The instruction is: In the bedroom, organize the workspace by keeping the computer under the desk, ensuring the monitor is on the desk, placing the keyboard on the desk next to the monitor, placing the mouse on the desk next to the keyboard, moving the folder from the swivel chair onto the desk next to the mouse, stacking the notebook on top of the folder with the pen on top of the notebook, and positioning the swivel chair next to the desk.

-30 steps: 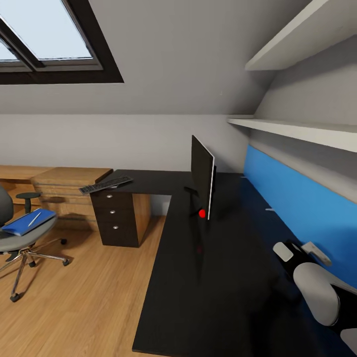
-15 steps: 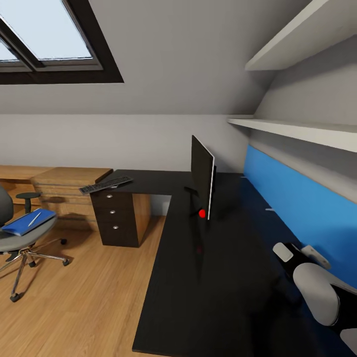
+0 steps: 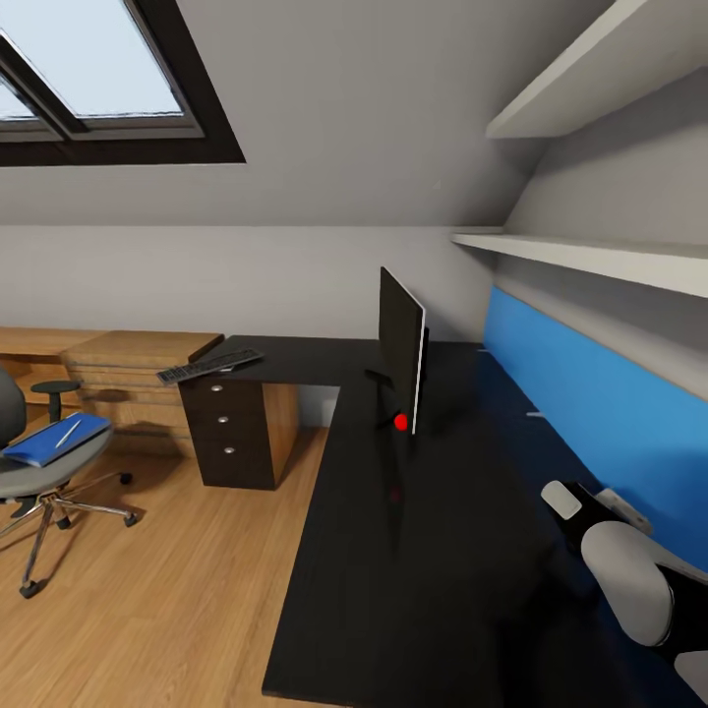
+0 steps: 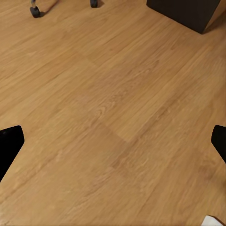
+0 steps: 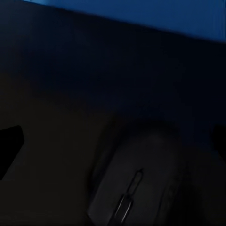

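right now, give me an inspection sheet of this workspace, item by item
surface: black desk, glossy, L-shaped, with a drawer unit under its far end
job's things: monitor upright on the desk; keyboard at the far end, overhanging the edge; mouse on the desk below the right gripper; folder with a pen on it, on the chair seat, away from the desk
clutter: nothing seen
grippers: right gripper open over the mouse; left gripper open over bare floor
cables: nothing seen
surroundings: skylight, wall shelves, blue wall panel, wooden chest
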Controlling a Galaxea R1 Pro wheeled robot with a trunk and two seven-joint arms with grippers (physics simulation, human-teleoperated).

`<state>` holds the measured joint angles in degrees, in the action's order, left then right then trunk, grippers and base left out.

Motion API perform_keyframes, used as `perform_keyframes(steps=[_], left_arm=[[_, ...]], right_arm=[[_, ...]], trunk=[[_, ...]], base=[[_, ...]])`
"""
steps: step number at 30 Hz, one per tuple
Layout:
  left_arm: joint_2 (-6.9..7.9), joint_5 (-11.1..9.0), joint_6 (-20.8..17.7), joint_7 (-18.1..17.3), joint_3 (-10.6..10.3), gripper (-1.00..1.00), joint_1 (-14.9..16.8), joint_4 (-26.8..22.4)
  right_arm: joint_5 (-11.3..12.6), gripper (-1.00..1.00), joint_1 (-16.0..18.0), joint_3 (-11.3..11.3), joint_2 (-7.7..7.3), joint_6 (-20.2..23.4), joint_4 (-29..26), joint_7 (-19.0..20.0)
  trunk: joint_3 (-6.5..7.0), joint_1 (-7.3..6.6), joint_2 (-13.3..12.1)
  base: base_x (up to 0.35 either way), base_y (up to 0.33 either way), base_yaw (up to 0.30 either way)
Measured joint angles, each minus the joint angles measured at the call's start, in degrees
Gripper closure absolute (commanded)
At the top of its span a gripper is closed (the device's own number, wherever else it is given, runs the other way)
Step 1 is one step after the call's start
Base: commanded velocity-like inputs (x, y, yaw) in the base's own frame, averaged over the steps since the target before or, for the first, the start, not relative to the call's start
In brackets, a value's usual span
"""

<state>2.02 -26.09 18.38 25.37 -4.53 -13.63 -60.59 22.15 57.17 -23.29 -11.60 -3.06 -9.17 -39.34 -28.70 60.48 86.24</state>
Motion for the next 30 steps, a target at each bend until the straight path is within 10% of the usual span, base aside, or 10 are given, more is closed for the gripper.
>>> perform_keyframes(steps=[30], left_arm=[[0.0, 0.0, -0.2, -0.2, 0.0, -1.0, 0.0, 0.2]], right_arm=[[0.1, -1.0, 0.0, -0.6, 0.09, 0.4, 0.4, 0.1]], trunk=[[-3.23, 3.96, 7.2]], base=[[0.0, 0.0, 0.0]])
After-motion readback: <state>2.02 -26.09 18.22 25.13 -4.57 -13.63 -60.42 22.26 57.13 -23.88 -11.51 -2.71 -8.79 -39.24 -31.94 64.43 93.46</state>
